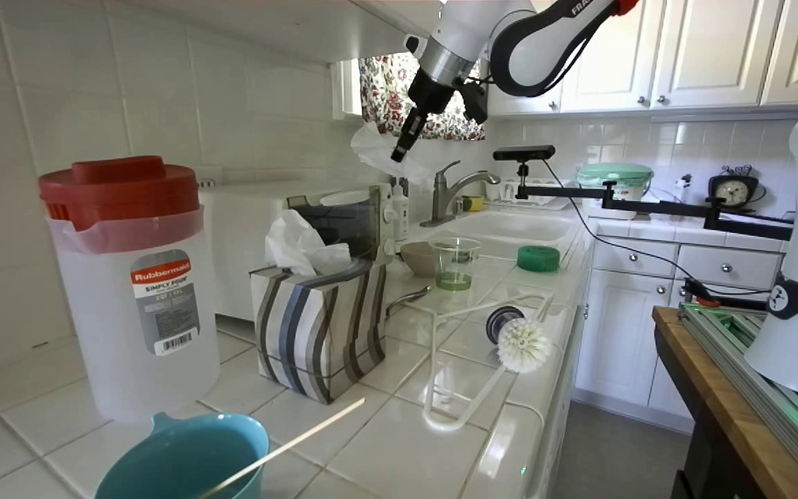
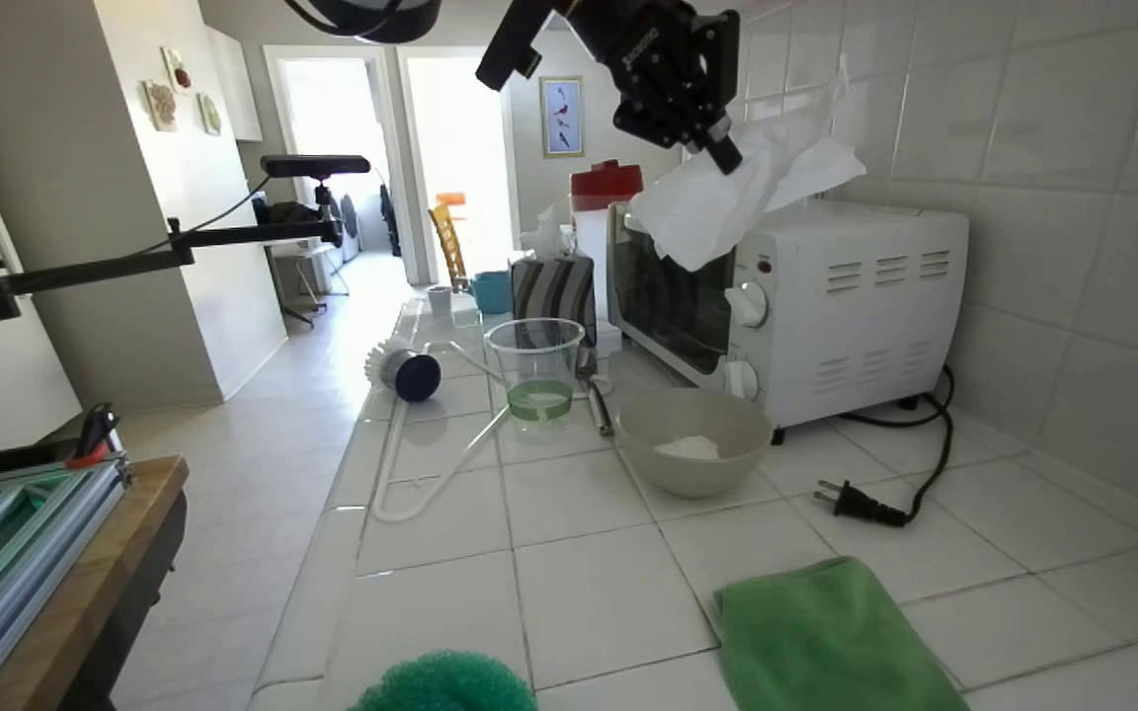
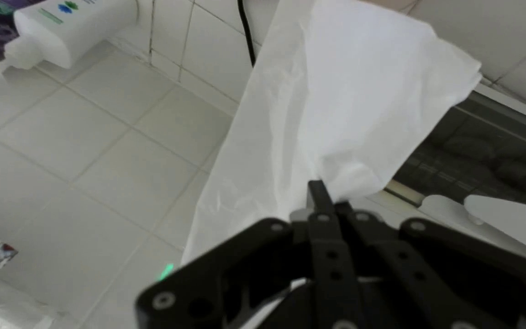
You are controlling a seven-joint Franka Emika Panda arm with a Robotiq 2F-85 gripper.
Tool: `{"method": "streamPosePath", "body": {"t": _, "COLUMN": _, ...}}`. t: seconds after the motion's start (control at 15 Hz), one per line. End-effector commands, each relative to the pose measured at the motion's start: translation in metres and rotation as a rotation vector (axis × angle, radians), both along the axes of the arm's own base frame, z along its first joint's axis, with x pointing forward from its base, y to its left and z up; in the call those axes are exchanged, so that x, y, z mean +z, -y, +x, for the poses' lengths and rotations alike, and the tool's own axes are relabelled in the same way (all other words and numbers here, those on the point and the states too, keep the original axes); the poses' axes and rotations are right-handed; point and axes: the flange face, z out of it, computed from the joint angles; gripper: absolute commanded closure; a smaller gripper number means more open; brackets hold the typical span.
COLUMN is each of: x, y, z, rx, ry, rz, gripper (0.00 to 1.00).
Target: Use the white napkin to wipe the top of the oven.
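In an exterior view, the white napkin [image 2: 712, 217] is pinched tight by the narrow-set gripper [image 2: 724, 150] and is hung at eleven o'clock from the middle of the oven [image 2: 806, 331] (whether its top is touched cannot be told). At seven o'clock, a bowl [image 2: 692, 482] is set on the tiled counter [image 2: 589, 612].

In an exterior view strong light blows two far doorways [image 2: 458, 138] out to plain white and spreads a sheen down the floor [image 2: 278, 415]; in an exterior view it glows behind the floral curtain [image 1: 388, 86], white glare sits on the glossy tiled bench [image 1: 392, 443], and green light streaks the metal rail [image 1: 756, 388]. Toward the edges both exterior views stretch and lean, the pitcher [image 1: 136, 291] included. The wrist view is dimmer, greyer and softer, the gripper [image 3: 329, 196] dark and slightly out of focus against a pale napkin [image 3: 359, 82].
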Motion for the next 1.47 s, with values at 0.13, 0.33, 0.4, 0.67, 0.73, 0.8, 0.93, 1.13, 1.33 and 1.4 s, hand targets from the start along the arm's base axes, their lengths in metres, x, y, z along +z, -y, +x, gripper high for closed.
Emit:
{"method": "streamPosePath", "body": {"t": 0.13, "x": -0.011, "y": -0.008, "z": 0.004, "rx": 0.063, "ry": 0.021, "rz": -0.031, "gripper": 1.0}}
{"method": "streamPosePath", "body": {"t": 0.33, "x": -0.012, "y": -0.005, "z": 0.006, "rx": 0.084, "ry": 0.05, "rz": -0.024, "gripper": 1.0}}
{"method": "streamPosePath", "body": {"t": 0.4, "x": -0.013, "y": -0.002, "z": 0.007, "rx": 0.092, "ry": 0.063, "rz": -0.017, "gripper": 1.0}}
{"method": "streamPosePath", "body": {"t": 0.67, "x": -0.021, "y": 0.009, "z": 0.015, "rx": 0.111, "ry": 0.108, "rz": 0.007, "gripper": 1.0}}
{"method": "streamPosePath", "body": {"t": 0.73, "x": -0.024, "y": 0.011, "z": 0.018, "rx": 0.118, "ry": 0.114, "rz": 0.012, "gripper": 1.0}}
{"method": "streamPosePath", "body": {"t": 0.8, "x": -0.028, "y": 0.011, "z": 0.02, "rx": 0.122, "ry": 0.12, "rz": 0.016, "gripper": 1.0}}
{"method": "streamPosePath", "body": {"t": 0.93, "x": -0.032, "y": 0.01, "z": 0.025, "rx": 0.132, "ry": 0.128, "rz": 0.022, "gripper": 1.0}}
{"method": "streamPosePath", "body": {"t": 1.13, "x": -0.033, "y": 0.008, "z": 0.031, "rx": 0.142, "ry": 0.143, "rz": 0.031, "gripper": 1.0}}
{"method": "streamPosePath", "body": {"t": 1.33, "x": -0.03, "y": 0.004, "z": 0.037, "rx": 0.158, "ry": 0.163, "rz": 0.044, "gripper": 1.0}}
{"method": "streamPosePath", "body": {"t": 1.4, "x": -0.03, "y": 0.002, "z": 0.039, "rx": 0.161, "ry": 0.169, "rz": 0.052, "gripper": 1.0}}
